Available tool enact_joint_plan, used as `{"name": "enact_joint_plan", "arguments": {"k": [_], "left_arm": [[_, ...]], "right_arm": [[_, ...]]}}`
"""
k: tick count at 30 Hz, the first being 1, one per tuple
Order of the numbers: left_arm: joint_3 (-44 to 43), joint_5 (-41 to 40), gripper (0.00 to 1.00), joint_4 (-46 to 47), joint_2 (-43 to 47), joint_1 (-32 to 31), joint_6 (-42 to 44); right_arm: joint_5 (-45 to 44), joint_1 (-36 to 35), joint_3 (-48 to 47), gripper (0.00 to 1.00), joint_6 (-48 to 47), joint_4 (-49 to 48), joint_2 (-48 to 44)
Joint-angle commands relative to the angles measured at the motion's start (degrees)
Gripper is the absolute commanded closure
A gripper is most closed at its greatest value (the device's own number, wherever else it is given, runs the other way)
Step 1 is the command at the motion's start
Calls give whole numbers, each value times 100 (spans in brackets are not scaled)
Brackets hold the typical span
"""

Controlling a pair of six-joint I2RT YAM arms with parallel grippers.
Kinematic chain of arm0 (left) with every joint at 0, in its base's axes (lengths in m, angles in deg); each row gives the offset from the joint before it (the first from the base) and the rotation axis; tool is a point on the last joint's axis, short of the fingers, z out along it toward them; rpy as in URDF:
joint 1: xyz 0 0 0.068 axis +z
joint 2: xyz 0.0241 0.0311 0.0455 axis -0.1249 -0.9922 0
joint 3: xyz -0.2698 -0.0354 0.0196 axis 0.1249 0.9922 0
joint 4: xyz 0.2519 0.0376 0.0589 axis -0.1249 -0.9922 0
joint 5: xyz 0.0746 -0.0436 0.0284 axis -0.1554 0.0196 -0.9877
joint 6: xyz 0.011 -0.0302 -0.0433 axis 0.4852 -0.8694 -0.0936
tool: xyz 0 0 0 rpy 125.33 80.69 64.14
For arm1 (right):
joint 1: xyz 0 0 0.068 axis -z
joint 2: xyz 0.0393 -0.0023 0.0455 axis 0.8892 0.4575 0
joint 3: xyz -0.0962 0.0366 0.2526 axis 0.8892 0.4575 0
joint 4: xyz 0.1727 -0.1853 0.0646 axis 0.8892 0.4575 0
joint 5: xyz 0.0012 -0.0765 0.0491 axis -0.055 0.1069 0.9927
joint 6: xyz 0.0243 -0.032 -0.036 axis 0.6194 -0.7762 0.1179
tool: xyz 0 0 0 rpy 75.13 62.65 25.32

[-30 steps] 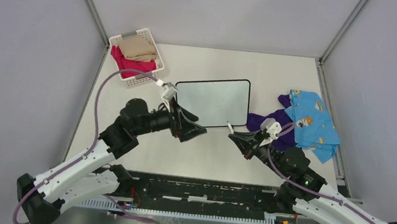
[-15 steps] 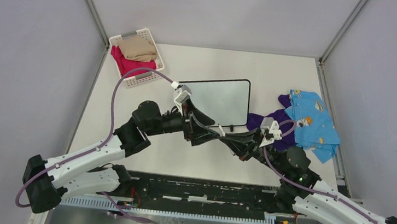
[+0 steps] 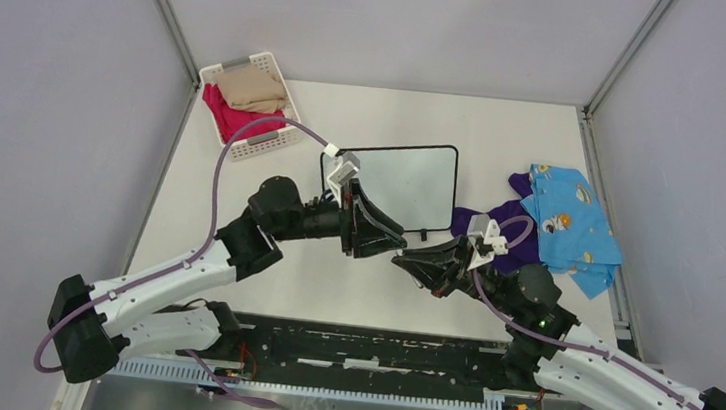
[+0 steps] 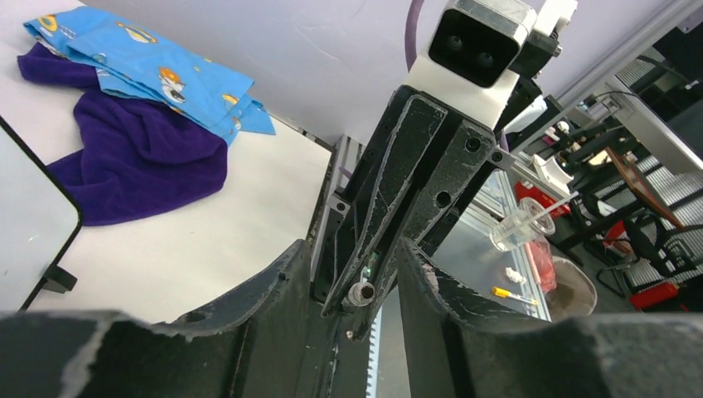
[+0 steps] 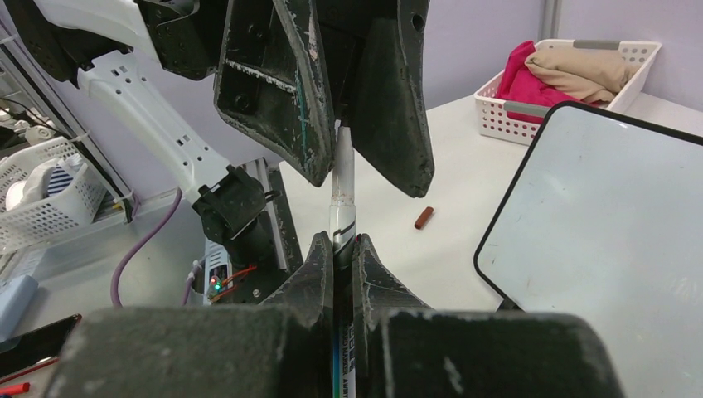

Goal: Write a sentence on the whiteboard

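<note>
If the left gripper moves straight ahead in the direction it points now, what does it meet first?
The marker stands between the fingers of the left gripper, so it would probably meet the right gripper holding that marker first. Depth is unclear.

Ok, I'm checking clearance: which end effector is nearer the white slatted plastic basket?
Left. The left end effector is toward the near right of the basket; the right end effector lies just beyond it, farther off.

A white table (image 3: 388, 117) is enclosed by plain grey wall panels (image 3: 39, 83). The panels are joined by metal corner posts (image 3: 165, 7). Even light is cast throughout.
</note>
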Motion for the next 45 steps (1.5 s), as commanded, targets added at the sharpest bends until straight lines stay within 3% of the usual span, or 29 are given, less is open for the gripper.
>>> {"name": "enact_joint_plan", "arguments": {"k": [1,8,22,25,26,29,31,34,40,45], "left_arm": [[-196,377,51,296,18,-48,-51],[-143,562,52,276,32,-46,-96],[-57,665,97,323,100,-44,-158],[49,644,98,545,164,-51,-302],[102,599,98,664,198,-50,-371],[239,232,98,937,362,-51,-542],[333,-97,98,1104,510,-51,-645],[472,-607,98,1456,711,-52,-898],[779,-1667,98,2134,1046,-51,-1504],[1041,-2406,98,2432,1176,-62,-2021]], "right_arm": [[67,-13,2,100,-13,-392,-49],[-45,-6,2,100,-87,-353,-98],[16,-10,-54,100,-97,-309,-88],[14,-14,-83,100,-44,-315,-114],[-17,-13,-83,95,-5,-324,-127],[-143,-13,-61,60,178,-447,-185],[-224,-11,-29,42,334,-618,-223],[-458,-13,39,21,589,-932,-269],[-916,-15,321,19,1226,-1961,-165],[-1119,-13,333,23,1562,-2770,135]]}}
